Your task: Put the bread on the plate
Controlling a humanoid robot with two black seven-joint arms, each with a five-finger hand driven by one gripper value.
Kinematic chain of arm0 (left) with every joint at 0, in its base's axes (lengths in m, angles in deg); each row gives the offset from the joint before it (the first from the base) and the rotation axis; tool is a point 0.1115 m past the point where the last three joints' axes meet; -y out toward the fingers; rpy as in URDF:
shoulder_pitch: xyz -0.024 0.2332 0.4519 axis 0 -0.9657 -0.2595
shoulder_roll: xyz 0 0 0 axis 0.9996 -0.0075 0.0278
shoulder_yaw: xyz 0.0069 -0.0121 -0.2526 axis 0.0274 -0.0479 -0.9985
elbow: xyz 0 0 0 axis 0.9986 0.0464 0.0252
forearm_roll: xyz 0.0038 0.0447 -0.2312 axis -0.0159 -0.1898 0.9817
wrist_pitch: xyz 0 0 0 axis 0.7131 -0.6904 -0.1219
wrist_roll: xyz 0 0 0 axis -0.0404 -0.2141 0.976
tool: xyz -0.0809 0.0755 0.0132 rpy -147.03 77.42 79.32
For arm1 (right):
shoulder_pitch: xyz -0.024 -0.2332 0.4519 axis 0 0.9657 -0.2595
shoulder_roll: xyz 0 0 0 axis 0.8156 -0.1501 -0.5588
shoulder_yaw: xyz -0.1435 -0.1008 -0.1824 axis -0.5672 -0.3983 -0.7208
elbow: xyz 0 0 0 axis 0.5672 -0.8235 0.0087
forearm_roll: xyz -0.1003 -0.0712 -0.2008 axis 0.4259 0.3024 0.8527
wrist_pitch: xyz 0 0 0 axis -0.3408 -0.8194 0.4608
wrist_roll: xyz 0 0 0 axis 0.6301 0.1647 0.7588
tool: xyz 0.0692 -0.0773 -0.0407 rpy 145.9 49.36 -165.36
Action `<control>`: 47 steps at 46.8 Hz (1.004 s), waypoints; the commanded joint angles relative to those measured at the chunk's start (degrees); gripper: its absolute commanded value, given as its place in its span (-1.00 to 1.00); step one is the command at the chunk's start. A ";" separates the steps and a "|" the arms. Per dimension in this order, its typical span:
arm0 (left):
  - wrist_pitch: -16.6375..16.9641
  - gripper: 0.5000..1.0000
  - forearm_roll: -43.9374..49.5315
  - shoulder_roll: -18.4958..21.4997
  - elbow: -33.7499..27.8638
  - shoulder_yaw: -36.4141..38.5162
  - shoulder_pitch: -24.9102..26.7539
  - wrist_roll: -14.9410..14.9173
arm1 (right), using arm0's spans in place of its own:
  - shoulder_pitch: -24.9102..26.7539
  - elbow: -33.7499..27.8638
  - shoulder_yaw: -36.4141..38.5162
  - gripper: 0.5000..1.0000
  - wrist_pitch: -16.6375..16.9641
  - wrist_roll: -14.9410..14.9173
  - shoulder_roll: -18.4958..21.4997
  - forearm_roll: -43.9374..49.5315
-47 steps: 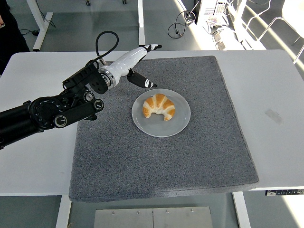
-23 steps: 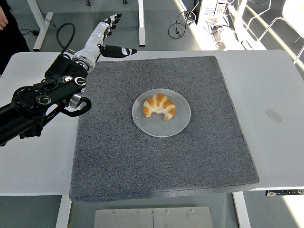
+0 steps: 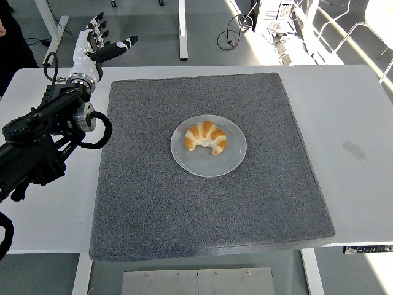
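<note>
I see the bread (image 3: 206,137), golden and curved, on the plate (image 3: 230,165) | left robot hand (image 3: 95,42) spread, holding nothing | right arm hidden from me

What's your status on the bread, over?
Left hand open, empty, far-left of mat. Right arm out of view. Croissant sits on plate. Nothing obstructing.
</note>
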 commanded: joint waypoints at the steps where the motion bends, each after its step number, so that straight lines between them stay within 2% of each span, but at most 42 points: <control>1: -1.52 0.85 1.73 -1.57 1.51 -1.15 -0.18 0.14 | 0.05 0.00 -0.03 1.00 0.00 0.01 0.00 0.00; 10: -8.54 0.85 5.96 -2.45 3.45 -6.77 -2.64 2.07 | -0.04 0.00 -0.03 1.00 0.09 0.01 0.00 0.00; 18: -13.82 0.85 7.72 -3.68 5.74 -10.38 -2.64 2.95 | 0.05 0.00 -0.03 1.00 0.09 0.01 0.00 0.00; 25: -21.46 0.85 8.24 -3.68 7.22 -14.59 -4.39 5.85 | 0.05 0.00 -0.03 1.00 0.00 0.01 0.00 0.00; 29: -24.98 0.85 8.68 -3.77 9.07 -15.83 -4.84 6.21 | -0.04 0.00 -0.03 1.00 0.00 0.01 0.00 0.00; 33: -26.22 0.85 9.39 -3.77 10.74 -16.36 -4.93 6.29 | -0.04 0.09 -0.03 1.00 0.09 0.01 0.00 0.00; 47: -26.57 0.85 10.35 -3.50 12.33 -16.45 -5.01 6.29 | -0.12 0.09 0.05 1.00 0.18 0.01 0.00 0.00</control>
